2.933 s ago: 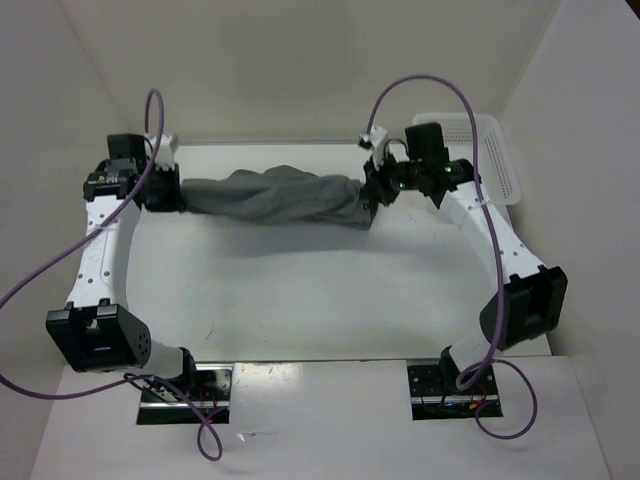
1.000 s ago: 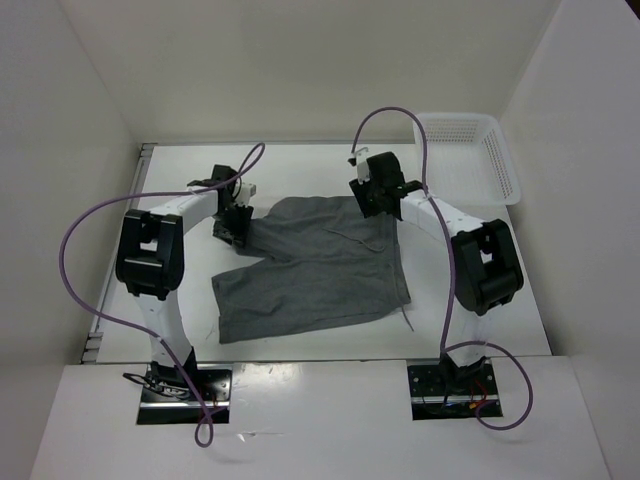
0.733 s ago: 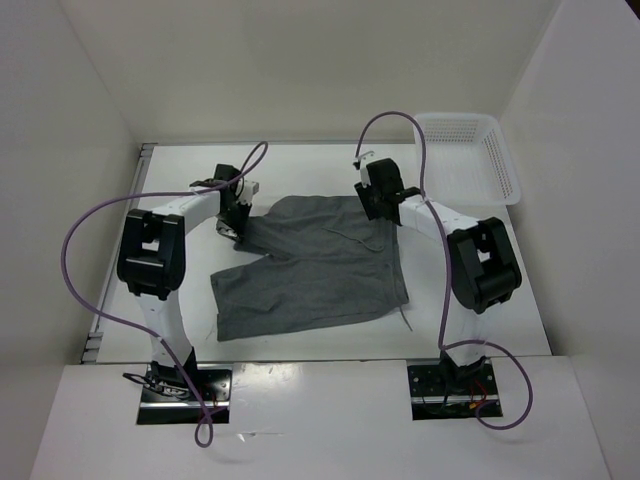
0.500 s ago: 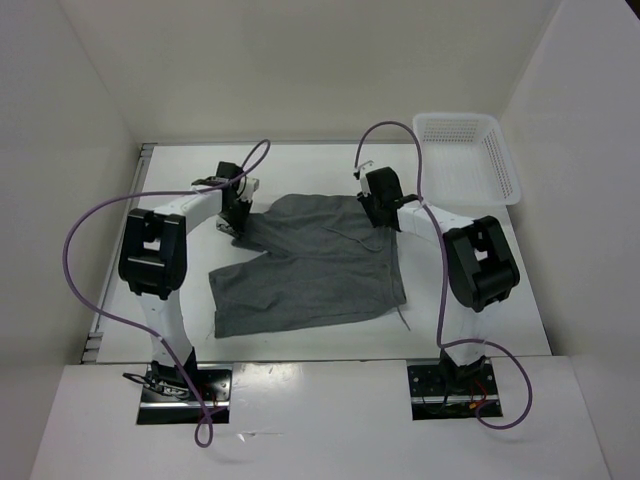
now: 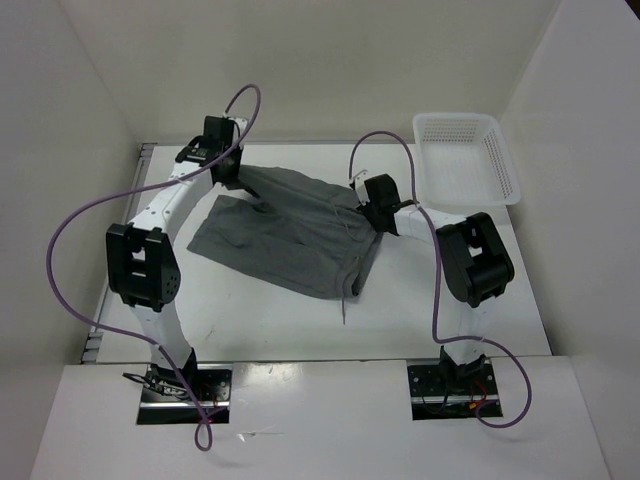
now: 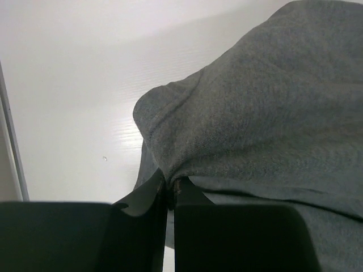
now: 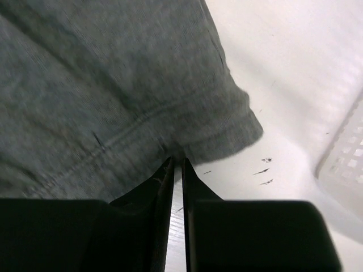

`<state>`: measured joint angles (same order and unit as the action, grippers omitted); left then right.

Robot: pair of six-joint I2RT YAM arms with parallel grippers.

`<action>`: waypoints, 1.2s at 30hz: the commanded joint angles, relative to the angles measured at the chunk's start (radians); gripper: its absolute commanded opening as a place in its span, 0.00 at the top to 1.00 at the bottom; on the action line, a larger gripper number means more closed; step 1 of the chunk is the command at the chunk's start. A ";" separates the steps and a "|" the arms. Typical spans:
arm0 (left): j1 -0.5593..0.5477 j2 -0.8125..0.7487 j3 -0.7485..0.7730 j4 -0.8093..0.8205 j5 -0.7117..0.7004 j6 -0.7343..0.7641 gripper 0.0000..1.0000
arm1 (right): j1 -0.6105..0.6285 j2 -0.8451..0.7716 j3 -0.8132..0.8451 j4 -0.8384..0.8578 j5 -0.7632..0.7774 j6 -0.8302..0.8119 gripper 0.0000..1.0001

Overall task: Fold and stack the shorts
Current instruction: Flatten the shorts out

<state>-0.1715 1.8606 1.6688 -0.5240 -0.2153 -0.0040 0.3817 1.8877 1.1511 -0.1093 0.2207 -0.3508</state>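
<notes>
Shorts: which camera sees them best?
The top view: it shows the whole shorts between the two arms. The left wrist view shows just a grey fold pinched by the left gripper; the right wrist view, just a hem at the right gripper.

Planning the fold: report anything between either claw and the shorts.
Nothing visible does. The left claw and right claw are each shut on fabric of the shorts; the white basket stands apart, far right.

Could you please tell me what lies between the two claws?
The soft mid-grey fabric shorts span from the left claw to the right claw, seen in the top view.
</notes>
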 commanded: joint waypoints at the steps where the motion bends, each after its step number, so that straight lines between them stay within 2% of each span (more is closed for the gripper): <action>1: -0.022 -0.037 0.046 -0.022 -0.076 0.004 1.00 | -0.006 0.007 -0.002 0.054 0.015 -0.046 0.86; 3: -0.022 -0.046 0.025 -0.036 -0.087 0.004 0.99 | -0.006 0.007 -0.002 0.054 0.016 -0.047 0.86; 5: -0.042 -0.060 -0.053 -0.054 -0.087 0.004 0.97 | -0.006 0.007 0.009 0.054 -0.013 -0.057 0.81; 7: -0.042 -0.075 -0.224 -0.054 -0.110 0.004 0.96 | -0.006 -0.006 0.019 0.028 -0.023 -0.080 0.79; 10: -0.042 -0.115 -0.368 -0.054 -0.087 0.004 0.92 | -0.006 -0.044 0.031 -0.003 -0.063 -0.094 0.72; 12: -0.042 -0.126 -0.448 -0.089 -0.043 0.004 0.74 | -0.006 -0.071 0.042 -0.012 -0.063 -0.103 0.66; 14: -0.042 -0.150 -0.457 -0.187 0.088 0.004 0.58 | -0.006 -0.099 0.073 -0.026 -0.063 -0.073 0.64; 15: -0.042 -0.176 -0.457 -0.256 0.135 0.004 0.46 | -0.006 -0.099 0.088 -0.041 -0.063 -0.059 0.64; 16: -0.042 -0.192 -0.445 -0.284 0.216 0.004 0.43 | -0.006 -0.111 0.104 -0.065 -0.063 -0.045 0.63; 18: -0.042 -0.230 -0.365 -0.352 0.290 0.004 0.36 | -0.006 -0.111 0.151 -0.076 -0.098 -0.002 0.61; 19: -0.042 -0.230 -0.324 -0.361 0.347 0.004 0.29 | -0.006 -0.111 0.177 -0.090 -0.098 0.013 0.59; 21: -0.031 -0.215 -0.230 -0.347 0.375 0.004 0.26 | -0.006 -0.087 0.200 -0.090 -0.116 0.053 0.57; 22: -0.008 -0.196 -0.133 -0.326 0.375 0.004 0.26 | -0.006 -0.078 0.219 -0.090 -0.116 0.053 0.57; 25: 0.065 -0.077 -0.003 -0.232 0.375 0.004 0.25 | -0.006 -0.029 0.246 -0.090 -0.126 0.078 0.56; 26: 0.079 0.010 0.075 -0.208 0.389 0.004 0.25 | -0.006 -0.015 0.246 -0.079 -0.126 0.078 0.56; 30: 0.093 0.262 0.297 -0.208 0.389 0.004 0.23 | -0.043 0.048 0.289 -0.067 -0.126 0.073 0.52; 32: 0.093 0.369 0.365 -0.208 0.439 0.004 0.22 | -0.043 0.070 0.289 -0.047 -0.116 0.059 0.50; 36: 0.093 0.506 0.486 -0.208 0.450 0.004 0.19 | -0.052 0.099 0.289 -0.047 -0.116 0.049 0.49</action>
<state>-0.0658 2.3081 2.0777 -0.7010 0.1802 -0.0036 0.3370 1.9797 1.4055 -0.1829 0.1013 -0.2970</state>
